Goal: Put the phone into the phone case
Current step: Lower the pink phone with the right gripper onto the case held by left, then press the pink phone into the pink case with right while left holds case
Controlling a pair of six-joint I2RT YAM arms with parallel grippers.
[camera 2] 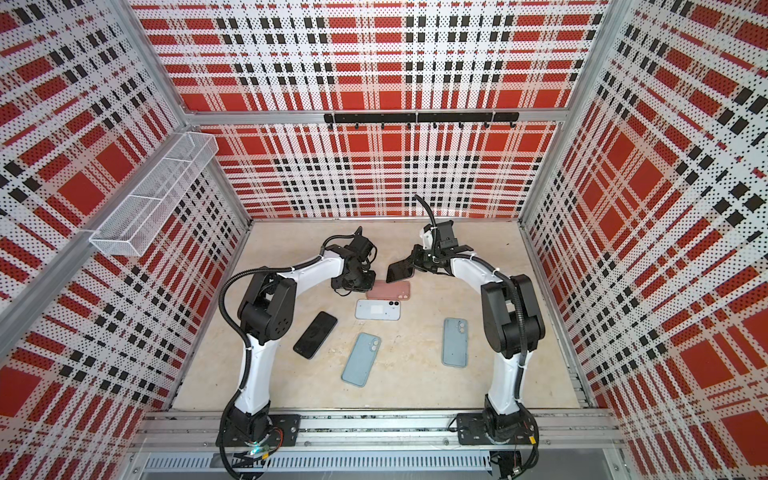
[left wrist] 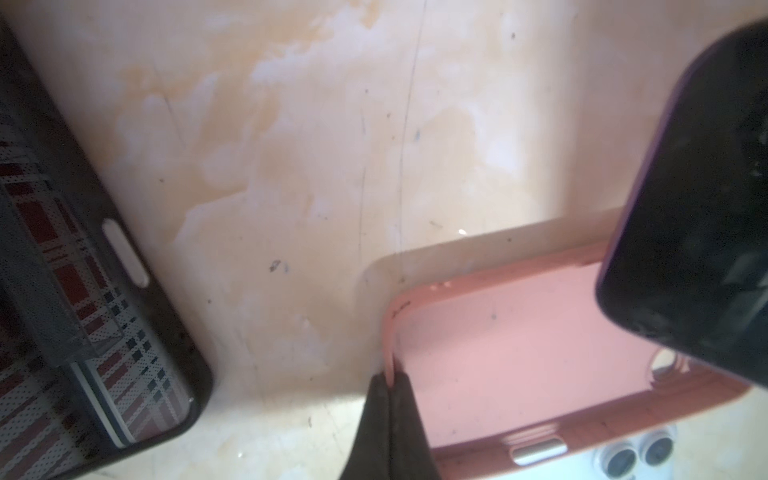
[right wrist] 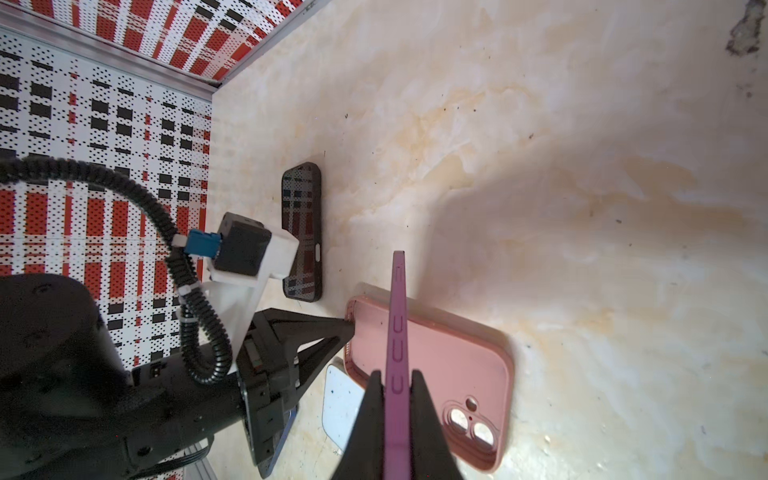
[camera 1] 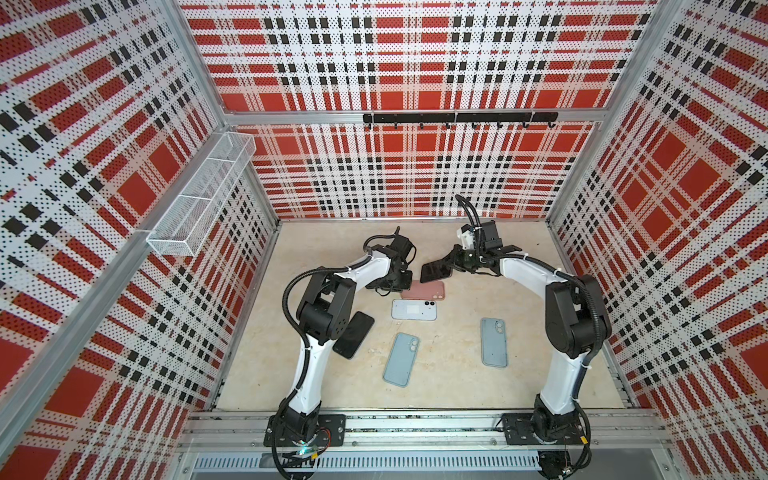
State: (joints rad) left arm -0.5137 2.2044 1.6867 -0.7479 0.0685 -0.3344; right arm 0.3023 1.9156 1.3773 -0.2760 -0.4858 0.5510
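A pink phone case [camera 1: 428, 289] [camera 2: 390, 289] lies open side up on the table. My left gripper [left wrist: 390, 380] is shut on the rim of one short end of the pink case [left wrist: 519, 353], also seen in the right wrist view [right wrist: 349, 326]. My right gripper [right wrist: 395, 382] is shut on a phone [right wrist: 397, 332] with a purple edge and dark screen. The phone [camera 1: 435, 271] [left wrist: 698, 228] hangs tilted just above the case's far long side, apart from it. The case's camera cut-out [right wrist: 469, 419] is uncovered.
A black phone [right wrist: 301, 232] lies behind the left gripper. A white phone [camera 1: 414, 309] sits just in front of the pink case. Two blue cases [camera 1: 401, 359] [camera 1: 493, 342] and another black phone [camera 2: 315, 334] lie nearer the front. Plaid walls enclose the table.
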